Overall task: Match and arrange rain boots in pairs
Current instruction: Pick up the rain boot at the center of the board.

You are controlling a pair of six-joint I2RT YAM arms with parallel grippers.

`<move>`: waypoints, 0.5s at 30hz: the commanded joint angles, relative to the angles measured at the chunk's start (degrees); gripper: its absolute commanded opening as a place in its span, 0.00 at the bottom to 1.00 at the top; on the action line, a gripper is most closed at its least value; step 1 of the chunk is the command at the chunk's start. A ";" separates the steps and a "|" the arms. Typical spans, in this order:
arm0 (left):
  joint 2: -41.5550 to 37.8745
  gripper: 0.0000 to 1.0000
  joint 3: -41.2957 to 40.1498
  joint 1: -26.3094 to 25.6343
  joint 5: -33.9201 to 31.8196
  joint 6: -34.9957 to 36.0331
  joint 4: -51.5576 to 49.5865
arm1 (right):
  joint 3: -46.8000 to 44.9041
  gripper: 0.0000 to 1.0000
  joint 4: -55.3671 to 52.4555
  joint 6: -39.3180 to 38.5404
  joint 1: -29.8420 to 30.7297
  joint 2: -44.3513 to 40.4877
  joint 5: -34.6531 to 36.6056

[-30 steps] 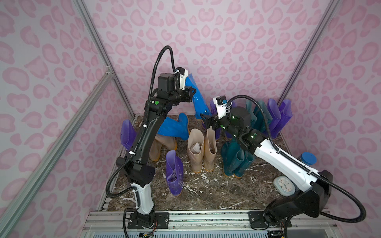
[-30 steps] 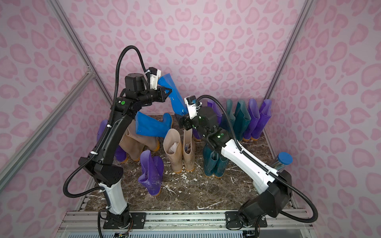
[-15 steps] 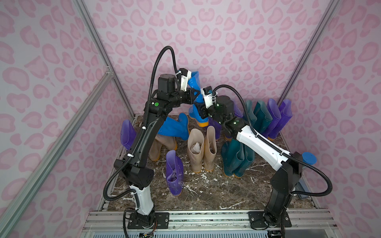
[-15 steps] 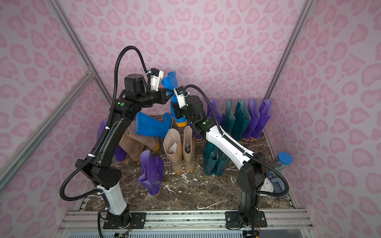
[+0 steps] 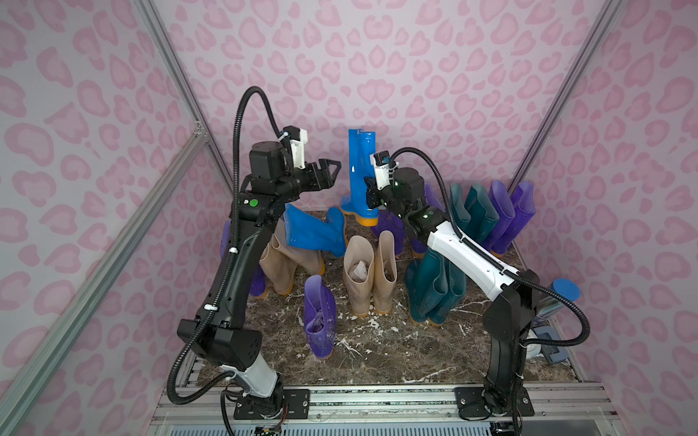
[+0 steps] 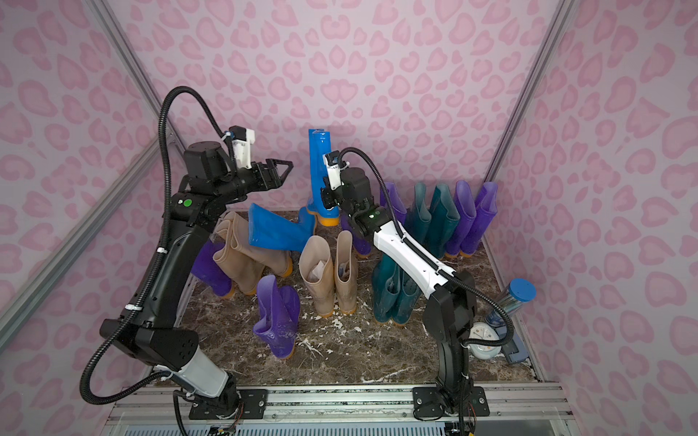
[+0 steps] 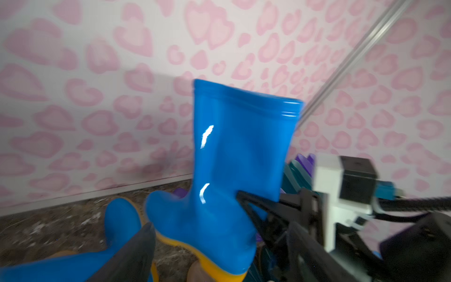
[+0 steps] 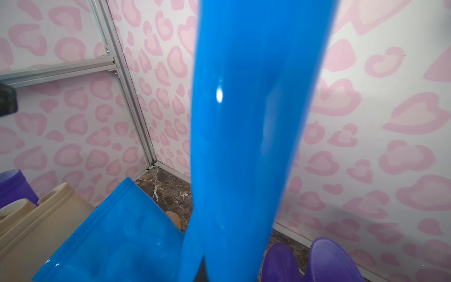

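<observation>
Top views both show the right end effector pinching the lower shaft of an upright blue boot by the back wall. The left end effector hangs spread beside the shaft, apart from it. The other blue boot lies tipped across beige boots on the tabletop.

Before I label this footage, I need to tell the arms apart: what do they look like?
Left arm: black links, pale grey base segment, a green dot. Right arm: black lower link, white forearm, green lights. Each carries a black ribbed cable and a white wrist camera mount.
</observation>
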 commanded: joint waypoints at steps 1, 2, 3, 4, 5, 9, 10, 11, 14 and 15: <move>-1.06 0.88 -2.14 2.83 -4.55 -2.79 -3.20 | 2.81 0.00 6.07 -0.56 0.08 1.68 -0.41; -0.81 0.88 -3.11 4.04 -4.38 -3.63 -4.68 | 4.02 0.00 5.42 -0.65 0.09 2.22 -0.49; -0.24 0.88 -3.93 5.18 -4.10 -4.11 -6.14 | 4.99 0.00 4.86 -0.73 -0.02 2.85 -0.70; 0.54 0.87 -4.15 5.95 -3.96 -4.18 -7.51 | 5.55 0.00 4.65 -0.73 -0.03 3.16 -0.92; 1.65 0.86 -4.24 6.46 -3.86 -3.29 -9.32 | 5.79 0.00 4.59 -0.81 -0.08 3.30 -1.07; 6.34 0.82 -2.90 7.12 -5.46 -2.37 -15.60 | 5.82 0.00 4.12 -1.10 -0.04 3.14 -1.31; 7.04 0.82 -2.93 7.12 -6.18 -2.26 -16.23 | 5.80 0.00 4.10 -1.10 -0.08 3.06 -1.29; 7.54 0.82 -3.42 7.12 -7.87 -2.41 -17.01 | 5.79 0.00 3.98 -1.09 -0.09 3.04 -1.42; 7.69 0.81 -5.75 7.12 -10.74 -2.48 -17.23 | 5.79 0.00 3.29 -1.27 -0.28 2.80 -2.06; 7.45 0.81 -6.67 7.13 -11.43 -2.67 -17.06 | 5.71 0.00 3.08 -1.35 -0.39 2.72 -2.19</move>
